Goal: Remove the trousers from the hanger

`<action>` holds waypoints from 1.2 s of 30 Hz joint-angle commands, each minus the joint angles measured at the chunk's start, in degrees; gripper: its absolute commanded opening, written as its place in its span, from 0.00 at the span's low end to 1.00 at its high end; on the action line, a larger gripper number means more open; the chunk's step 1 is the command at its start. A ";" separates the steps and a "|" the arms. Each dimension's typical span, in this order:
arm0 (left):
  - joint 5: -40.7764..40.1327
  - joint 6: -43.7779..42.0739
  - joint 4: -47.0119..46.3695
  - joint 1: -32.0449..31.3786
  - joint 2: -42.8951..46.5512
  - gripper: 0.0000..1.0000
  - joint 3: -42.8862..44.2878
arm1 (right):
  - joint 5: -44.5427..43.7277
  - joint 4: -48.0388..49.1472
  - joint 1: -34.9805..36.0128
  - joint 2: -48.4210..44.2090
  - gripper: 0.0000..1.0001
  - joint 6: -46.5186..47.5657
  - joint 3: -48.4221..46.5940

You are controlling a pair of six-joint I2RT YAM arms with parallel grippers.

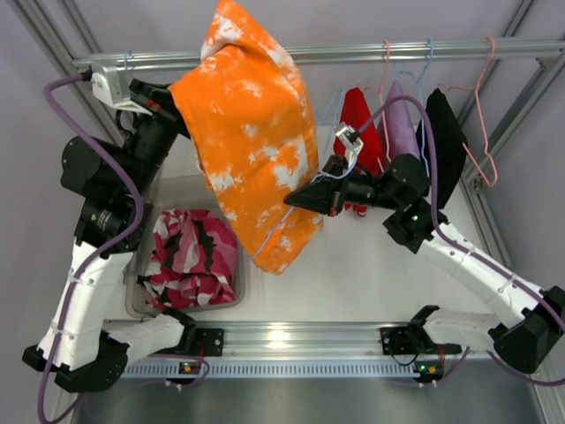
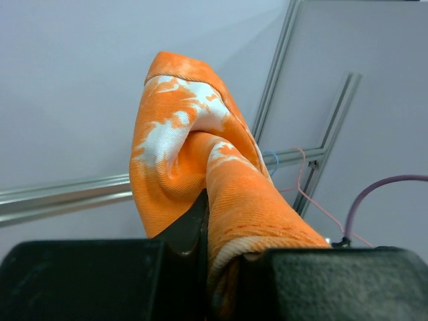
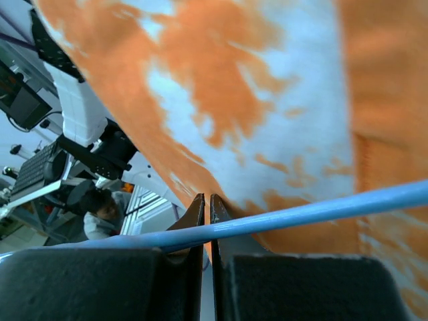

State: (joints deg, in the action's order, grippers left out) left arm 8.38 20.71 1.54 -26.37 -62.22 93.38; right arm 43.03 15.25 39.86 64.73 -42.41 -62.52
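The orange trousers with white blotches (image 1: 252, 132) hang in the air over the table's back left, draped on a blue wire hanger (image 1: 275, 231). My left gripper (image 1: 172, 110) is shut on their upper left edge; in the left wrist view the cloth (image 2: 194, 147) is bunched between the jaws of that gripper (image 2: 207, 200). My right gripper (image 1: 298, 199) is shut on the hanger at the trousers' right side. In the right wrist view the blue wire (image 3: 301, 210) crosses between the closed jaws of that gripper (image 3: 204, 200), with the orange cloth (image 3: 267, 100) behind it. The pink-white-black camouflage trousers (image 1: 190, 256) lie crumpled in a bin.
A clear plastic bin (image 1: 141, 305) stands at front left, below the orange trousers. A metal rail (image 1: 397, 53) runs across the back. Red (image 1: 360, 124), purple (image 1: 402, 119) and black (image 1: 446, 141) garments hang on it, with the black one on a pink wire hanger (image 1: 483, 132) at the right.
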 commanded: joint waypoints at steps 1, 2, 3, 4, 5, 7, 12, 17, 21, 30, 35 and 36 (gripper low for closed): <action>0.32 3.55 -7.96 0.35 -1.06 0.00 6.19 | 0.66 5.23 -0.31 1.89 0.00 -1.88 0.64; 0.23 2.50 -7.09 0.35 -2.02 0.00 7.85 | 0.74 6.45 -0.31 2.67 0.00 -2.58 1.17; 0.23 2.49 -6.99 0.35 -2.38 0.00 7.87 | 0.74 6.46 -0.31 2.94 0.00 -2.76 1.52; -0.20 1.01 -7.16 0.35 -2.56 0.00 8.74 | 0.83 7.51 -0.39 3.12 0.00 -2.85 1.96; -0.30 0.04 -7.51 0.35 -2.82 0.00 9.44 | 0.92 8.04 -0.39 3.04 0.00 -3.02 3.10; -1.78 -3.55 -8.22 0.36 -3.79 0.00 12.07 | 1.01 8.22 -0.31 2.69 0.00 -2.59 4.59; -6.09 -13.05 -9.27 0.35 -5.72 0.00 17.35 | 1.36 6.56 -0.31 1.28 0.00 0.40 6.97; -11.27 -26.23 -9.02 0.35 -6.78 0.00 23.58 | 1.97 4.97 -0.39 -0.39 0.00 2.77 9.25; -14.96 -35.10 -7.78 0.35 -6.61 0.00 25.79 | 1.80 3.04 -0.31 -1.88 0.00 4.79 10.49; -19.36 -48.47 -1.99 0.35 -0.02 0.00 24.49 | 1.45 0.84 -0.31 -4.08 0.00 6.38 9.00; -24.28 -58.05 -2.86 0.88 7.53 0.00 12.45 | 1.71 0.58 -0.31 -3.73 0.00 5.94 7.77; -24.99 -61.28 -2.34 0.97 8.42 0.00 11.22 | 1.88 0.49 -0.22 -3.65 0.00 5.94 7.33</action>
State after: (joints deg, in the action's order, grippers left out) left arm -12.73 -31.33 5.21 -25.91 -56.49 106.41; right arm 44.10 14.83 39.86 61.91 -38.06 -51.77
